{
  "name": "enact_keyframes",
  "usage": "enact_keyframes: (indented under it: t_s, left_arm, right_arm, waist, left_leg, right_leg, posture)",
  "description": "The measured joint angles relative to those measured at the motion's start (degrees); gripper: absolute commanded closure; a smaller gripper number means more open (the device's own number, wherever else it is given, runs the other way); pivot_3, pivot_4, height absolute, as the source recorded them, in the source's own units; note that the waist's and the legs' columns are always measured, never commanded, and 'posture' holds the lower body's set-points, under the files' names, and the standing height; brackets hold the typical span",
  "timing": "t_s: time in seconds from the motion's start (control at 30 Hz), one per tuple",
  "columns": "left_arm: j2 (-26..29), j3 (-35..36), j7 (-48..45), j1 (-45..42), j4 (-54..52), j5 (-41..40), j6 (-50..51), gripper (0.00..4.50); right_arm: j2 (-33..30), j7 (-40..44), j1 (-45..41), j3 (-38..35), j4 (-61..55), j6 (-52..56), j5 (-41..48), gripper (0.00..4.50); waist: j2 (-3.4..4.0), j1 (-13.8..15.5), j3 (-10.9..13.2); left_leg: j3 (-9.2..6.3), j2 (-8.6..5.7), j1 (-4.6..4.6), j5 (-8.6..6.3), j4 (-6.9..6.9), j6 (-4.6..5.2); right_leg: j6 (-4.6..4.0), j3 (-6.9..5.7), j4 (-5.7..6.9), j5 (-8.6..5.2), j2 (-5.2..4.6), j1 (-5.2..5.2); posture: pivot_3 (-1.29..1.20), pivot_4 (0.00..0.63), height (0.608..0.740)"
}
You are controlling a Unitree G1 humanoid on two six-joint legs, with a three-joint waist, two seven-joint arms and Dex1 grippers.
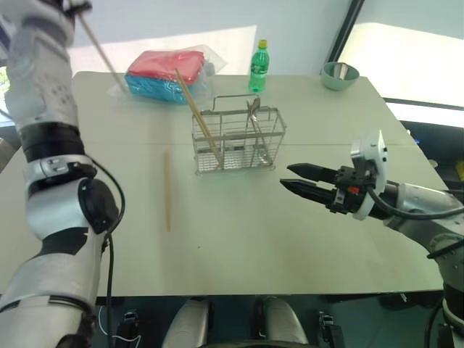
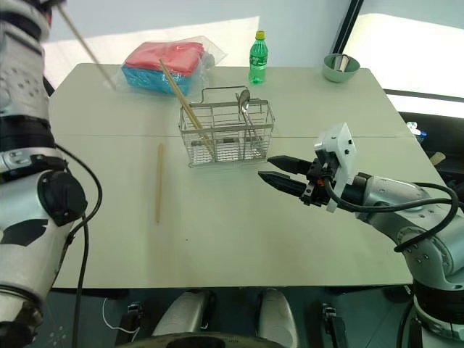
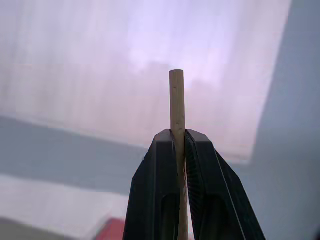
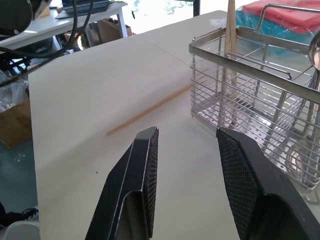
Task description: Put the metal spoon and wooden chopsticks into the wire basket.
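The big pale tabletop (image 1: 290, 239) is smooth and flat, with cut-off far corners. Near its far left corner lies a soft see-through plastic bag (image 1: 168, 75) with a red pack on top of a blue pack inside it. Near the middle, a little toward the far edge, stands the silver wire basket (image 1: 238, 141). It is a box of thin shiny wires with see-through sides and a wire loop on top. 2 pale wooden chopsticks lean in its left part and stick out high above the rim. The shiny metal spoon (image 1: 253, 109) stands in its right part, round bowl up.

Near the far right corner sits a round pale green bowl (image 1: 339, 75) with something small in it that I cannot make out. A small green plastic bottle with a yellow cap (image 1: 259, 67) stands at the far edge, behind the basket.

Another long thin wooden chopstick (image 1: 167, 191) lies flat on the tabletop, left of the basket and apart from it.

The left gripper (image 3: 178, 150) is held up high with its 2 black fingers pressed together, pinching a 4th chopstick (image 3: 177, 107). The left wrist view shows the flat cut tip poking out past the fingers.

The right gripper (image 1: 299, 179) hangs over the tabletop just right of the basket. Its 2 fingers are spread apart and hold nothing. The right wrist view shows their crisscross pads (image 4: 151, 165).
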Motion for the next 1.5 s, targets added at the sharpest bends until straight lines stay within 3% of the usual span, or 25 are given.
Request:
enact_keyframes:
  t_s: [0.27,0.53,0.63,0.83,0.87,1.03,1.17,1.3,1.4,1.5]
  left_arm:
    - [-10.40,-6.58,-5.70,4.32,-9.76,-5.10,7.16,4.46]
    - [-13.62,-15.30,-8.89,15.16,-11.33,0.79,5.03,4.46]
    - [-14.52,-16.75,-9.70,18.25,-11.59,2.68,2.63,3.30]
    - [-16.82,-16.65,-9.16,22.51,-14.14,2.52,3.23,0.28]
    - [-16.76,-16.47,-8.93,22.50,-15.29,2.19,3.67,0.06]
    - [-14.23,-14.83,-6.86,22.23,-22.09,-0.08,9.49,0.06]
    - [-11.48,-10.39,-1.87,16.48,-23.98,-3.32,15.61,0.06]
    - [-2.05,-6.99,8.86,5.96,-14.83,0.50,23.23,0.06]
    - [2.30,-8.91,13.11,6.92,-7.89,6.22,29.06,0.06]
    - [2.49,-11.85,12.51,10.80,-2.69,8.69,36.84,0.06]
  right_arm:
    - [1.00,-3.51,4.00,-0.45,-2.33,-0.29,0.73,2.60]
    - [1.36,-7.35,6.72,-3.41,-4.12,-0.46,2.48,2.60]
    - [1.35,-8.77,6.93,-4.49,-4.18,-0.46,3.46,2.60]
    - [1.29,-10.28,6.30,-4.63,-3.81,-0.45,5.33,2.60]
    - [1.27,-10.34,6.00,-4.63,-3.50,-0.45,5.40,2.60]
    - [1.21,-10.32,4.54,-4.44,-1.01,-0.45,5.34,2.60]
    - [1.26,-10.23,2.67,-3.93,0.41,-0.47,5.26,2.60]
    - [1.83,-9.48,1.63,-1.38,1.37,-0.58,4.64,2.60]
    - [2.17,-9.07,1.42,-0.29,1.72,-0.67,3.97,2.60]
    - [2.23,-8.57,0.75,0.54,1.76,-0.79,3.12,2.60]
  waist:
    - [0.09,0.42,-0.01]
    - [0.14,0.58,0.03]
    - [0.15,0.64,0.02]
    - [0.14,0.62,0.03]
    - [0.14,0.62,0.03]
    - [0.16,0.49,0.03]
    - [0.16,0.57,0.05]
    - [0.31,0.17,-0.04]
    - [0.61,0.08,-0.13]
    - [0.45,0.63,-0.06]
  left_leg:
    - [0.02,0.11,0.13,0.02,0.02,0.01]
    - [0.03,0.12,0.09,0.02,0.01,0.02]
    - [0.03,0.11,0.10,0.02,0.01,0.02]
    - [0.02,0.11,0.08,0.01,0.02,0.03]
    - [0.01,0.12,0.08,0.01,0.02,0.03]
    - [0.01,0.13,0.10,0.01,0.01,0.04]
    - [0.00,0.12,0.08,0.02,0.03,0.04]
    - [0.06,0.11,0.24,0.00,-0.07,0.06]
    - [0.05,0.08,0.52,-0.05,-0.10,0.15]
    - [-0.02,0.07,0.45,-0.05,0.00,0.15]
  right_leg:
    - [0.00,0.03,0.09,0.01,0.27,0.06]
    - [-0.02,0.05,0.06,0.01,0.29,0.02]
    - [-0.02,0.05,0.05,0.01,0.28,0.04]
    - [-0.02,0.05,0.04,0.01,0.28,0.04]
    - [-0.02,0.05,0.04,0.01,0.28,0.04]
    - [-0.02,0.05,0.06,0.00,0.31,0.04]
    - [-0.02,0.04,0.06,0.00,0.32,0.03]
    - [0.01,0.05,0.07,-0.01,0.35,0.09]
    - [0.07,0.05,0.09,-0.06,0.35,0.38]
    - [0.07,0.03,0.10,-0.05,0.36,0.37]
  posture:
    - [0.00,0.150,0.667]
    - [0.00,0.150,0.667]
    - [0.00,0.150,0.667]
    - [0.00,0.150,0.667]
    - [0.00,0.150,0.667]
    - [0.00,0.150,0.667]
    - [0.00,0.150,0.667]
    - [0.00,0.150,0.667]
    - [0.00,0.150,0.667]
    - [0.00,0.150,0.667]
